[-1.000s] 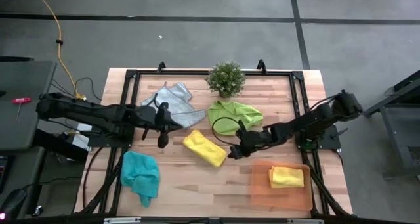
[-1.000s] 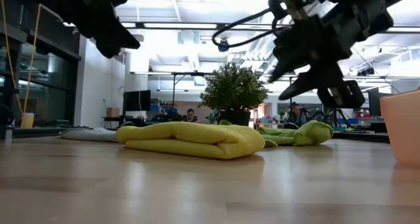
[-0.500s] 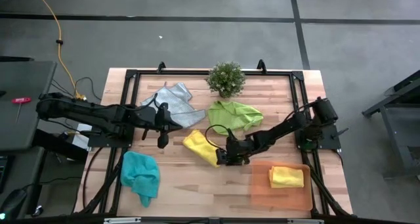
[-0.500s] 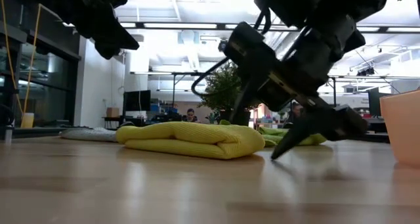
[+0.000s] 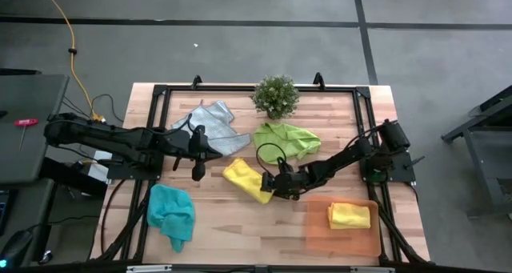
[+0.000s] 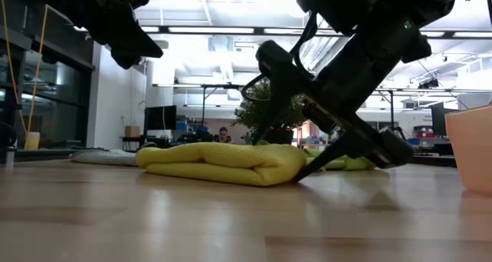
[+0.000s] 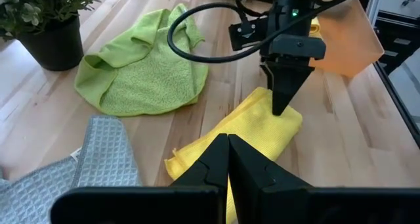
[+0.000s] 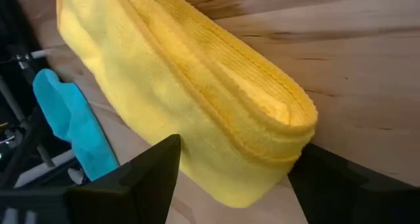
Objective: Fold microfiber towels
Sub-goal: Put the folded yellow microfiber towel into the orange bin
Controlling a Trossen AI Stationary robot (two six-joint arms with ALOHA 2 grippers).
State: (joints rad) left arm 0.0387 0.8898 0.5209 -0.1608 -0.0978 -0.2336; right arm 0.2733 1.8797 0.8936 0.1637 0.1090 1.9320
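A folded yellow towel lies flat on the table's middle. My right gripper is open and tipped down at the towel's right end, one finger on each side of that end. My left gripper hangs shut above the table, left of the yellow towel and holding nothing. A crumpled grey towel and a lime green towel lie toward the far edge. A teal towel lies at the near left. A second yellow towel, folded, rests in the orange tray. My right gripper comes at the folded yellow towel's right end slanting down from the table's right. One fingertip is down at table level against that end. The fingers touch the cloth. The towel lies flat on the table.
A potted plant stands at the far edge, behind the lime green towel. The orange tray sits at the near right, just right of my right arm. Bare wood shows between the teal towel and the tray.
My right gripper has come down and toward the table's left, from above the table beside the lime green towel to the yellow towel's right end. It has rolled about its own axis on the way. The yellow towel has stayed where it was.
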